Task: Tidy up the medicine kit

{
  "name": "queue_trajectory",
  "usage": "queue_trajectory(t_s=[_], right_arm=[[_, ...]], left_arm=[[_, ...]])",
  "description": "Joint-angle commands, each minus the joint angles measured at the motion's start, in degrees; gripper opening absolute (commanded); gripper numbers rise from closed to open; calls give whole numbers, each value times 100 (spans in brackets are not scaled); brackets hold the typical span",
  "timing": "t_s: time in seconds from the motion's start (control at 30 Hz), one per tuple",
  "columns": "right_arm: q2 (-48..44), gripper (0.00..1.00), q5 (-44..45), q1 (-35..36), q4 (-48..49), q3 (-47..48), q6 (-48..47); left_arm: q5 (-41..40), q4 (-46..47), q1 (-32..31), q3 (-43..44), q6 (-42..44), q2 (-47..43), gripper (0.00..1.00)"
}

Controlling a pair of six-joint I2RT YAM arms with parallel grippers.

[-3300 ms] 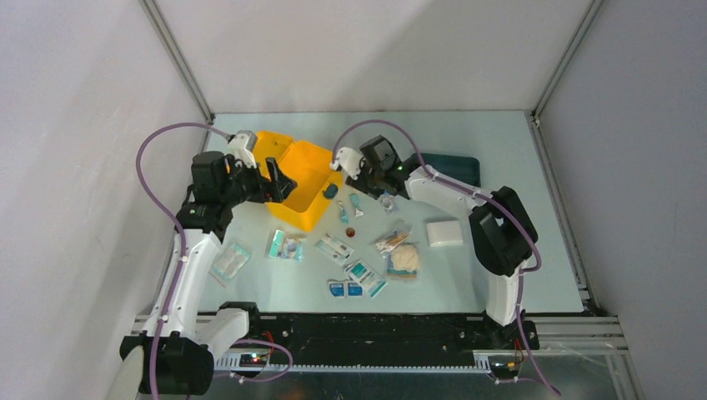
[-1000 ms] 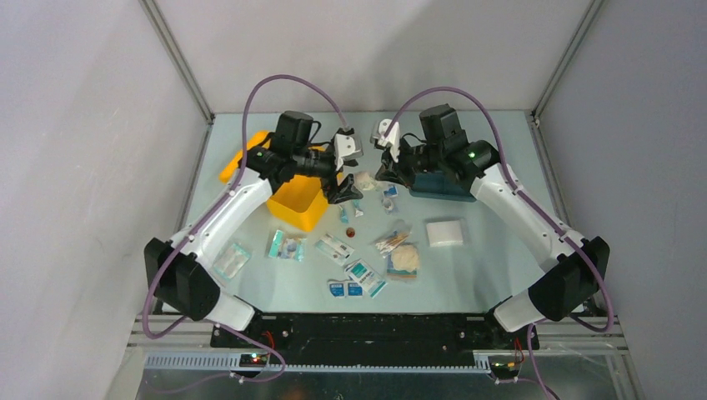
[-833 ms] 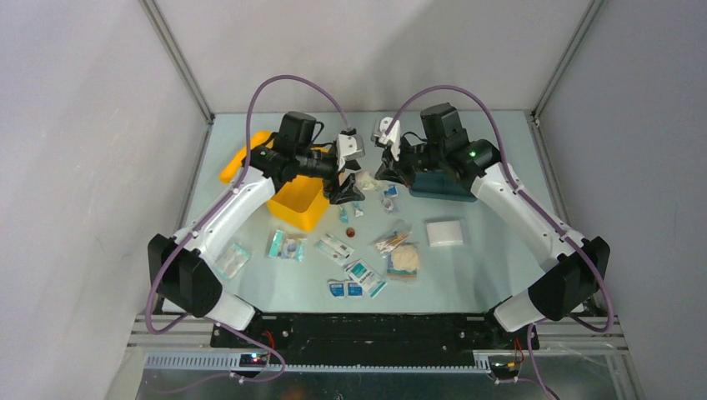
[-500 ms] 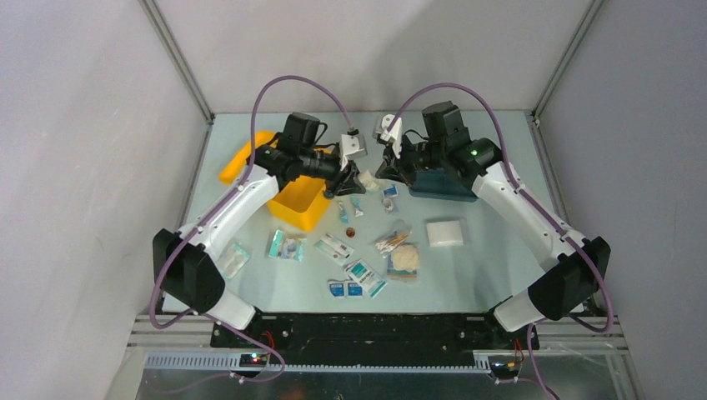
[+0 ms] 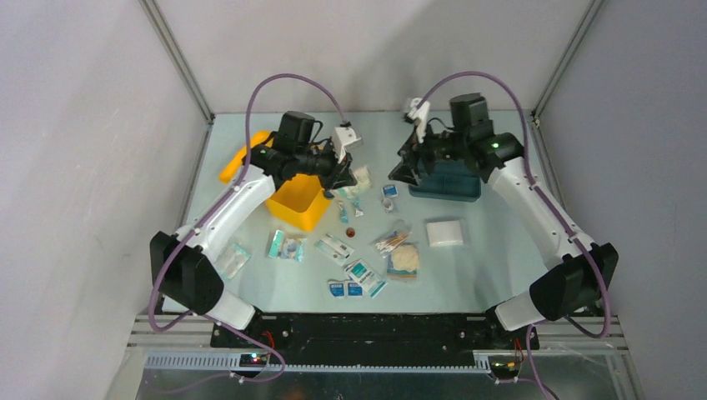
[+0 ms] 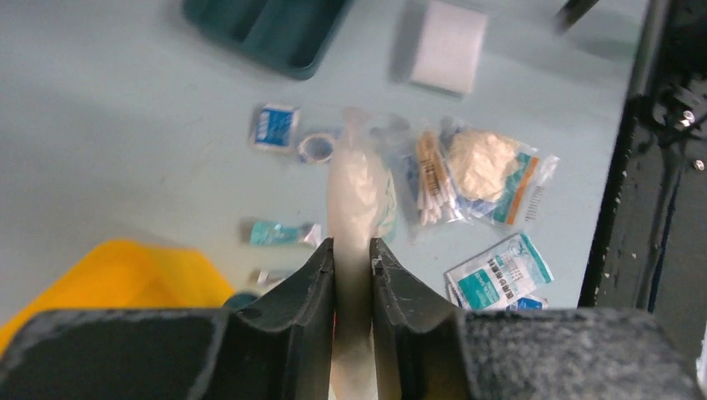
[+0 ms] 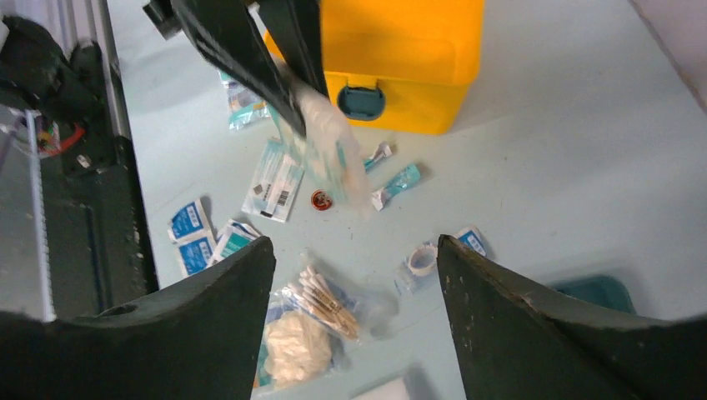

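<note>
The yellow medicine kit stands at the left-centre of the table, its dark latch facing the scattered items. My left gripper hovers just right of the kit, shut on a soft white pouch in clear wrapping. The pouch hangs from the fingers above the table. My right gripper stands open and empty at the left end of the teal tray. In the right wrist view its fingers spread wide over the swab packet.
Loose supplies lie in front of the kit: a cotton-swab bag, a cotton-ball bag, a white pad, teal and blue sachets, a blue sachet, a small red cap, and packets further left.
The left gripper closed on the white pouch and keeps it. The right gripper opened, let go of it and drew back to the right, over the teal tray.
</note>
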Motion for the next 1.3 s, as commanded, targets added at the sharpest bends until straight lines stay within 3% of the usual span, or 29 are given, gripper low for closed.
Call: queue_trajectory(t_s=[0.0,0.13,0.3,0.33,0.43,0.5,0.57,0.77,1.03,1.27], right_arm=[[-506,77,-797,-666,-57,168,628],[-759,77,-816,-979,-35,-266,710],[-941,77,-823,-1129,189,-868,846],[-945,77,-794,-1136,184,-888,833],[-920,77,-606,-1113,273,-976,826],[-879,76,-438,-1060,410,-1122,668],[-794,76,-322,-987,583,-1318,537],[153,74,515,170,613,-1326,-612],[1425,71,1419,1308,1803,-1084,679],[1727,69,1950,1940,1935,-1085,197]], left_arm=[[-734,86,569,24,-1051,-475,26],[-1094,104,1149,-25,-1575,-666,24],[-1283,118,1529,-156,-1403,-814,20],[-1193,114,1566,-211,-1393,-863,22],[-475,115,1510,-541,-1141,-1359,47],[-509,112,1095,-971,-759,-1638,59],[-828,107,656,-1397,-317,-1826,64],[-1014,97,498,-1818,-889,-1850,65],[-1516,305,610,-2169,-2109,-2300,69],[-2042,323,1365,-2210,-2584,-2579,76]])
